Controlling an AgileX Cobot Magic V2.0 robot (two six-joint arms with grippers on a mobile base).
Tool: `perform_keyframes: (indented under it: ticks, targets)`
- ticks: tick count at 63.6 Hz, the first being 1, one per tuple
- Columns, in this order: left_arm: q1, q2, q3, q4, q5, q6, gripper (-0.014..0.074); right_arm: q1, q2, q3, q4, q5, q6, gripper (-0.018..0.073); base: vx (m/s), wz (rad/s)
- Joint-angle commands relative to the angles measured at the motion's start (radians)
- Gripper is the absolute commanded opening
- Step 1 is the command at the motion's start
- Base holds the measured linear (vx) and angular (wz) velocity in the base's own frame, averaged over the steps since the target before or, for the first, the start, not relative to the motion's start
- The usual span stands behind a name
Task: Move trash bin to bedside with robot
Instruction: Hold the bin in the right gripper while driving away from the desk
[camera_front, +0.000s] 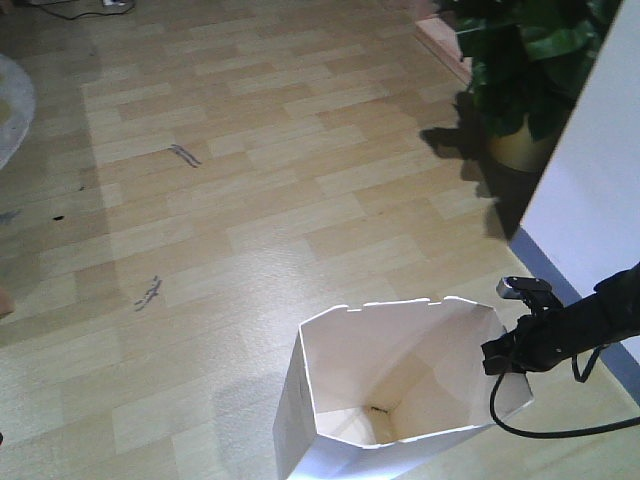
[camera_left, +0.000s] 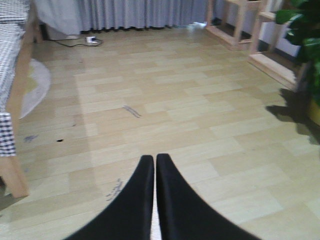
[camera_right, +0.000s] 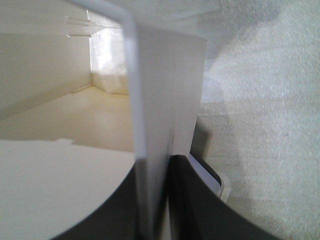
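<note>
At the bottom of the front view, above the pale wood-plank floor (camera_front: 250, 200), the trash bin (camera_front: 350, 375) is held up with its angular rim open to the camera and its cream interior showing. The right gripper (camera_front: 507, 358) meets the bin at the right-hand part of the rim, the black arm reaching in from the right edge with a cable looping below it. In the right wrist view its dark fingers (camera_right: 200, 200) sit one on each side of the thin white wall, closed onto it, with the inside of the bin to the left. The left gripper (camera_left: 155, 160) has its two black fingers pressed together with nothing between them, pointing out over bare floor. The bed (camera_left: 12, 100), with its wooden frame and checked bedding, lies at the left edge of that view beside a round rug (camera_left: 37, 85). A potted plant (camera_front: 530, 60) stands well beyond the bin, next to a white wall (camera_front: 600, 150).
</note>
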Motion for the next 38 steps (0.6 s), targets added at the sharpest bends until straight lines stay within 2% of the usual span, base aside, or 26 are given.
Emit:
perform_keyframes:
  ticks: [1, 38]
  targets:
    - [-0.003, -0.014, 0.003, -0.002, -0.066, -0.004, -0.0006, -0.002, -0.074, -0.006, 0.034, 0.201, 0.004, -0.0005, 0.15, 0.36]
    - [-0.003, -0.014, 0.003, -0.002, -0.066, -0.004, -0.0006, -0.002, -0.074, -0.006, 0.034, 0.201, 0.004, -0.0005, 0.22, 0.24]
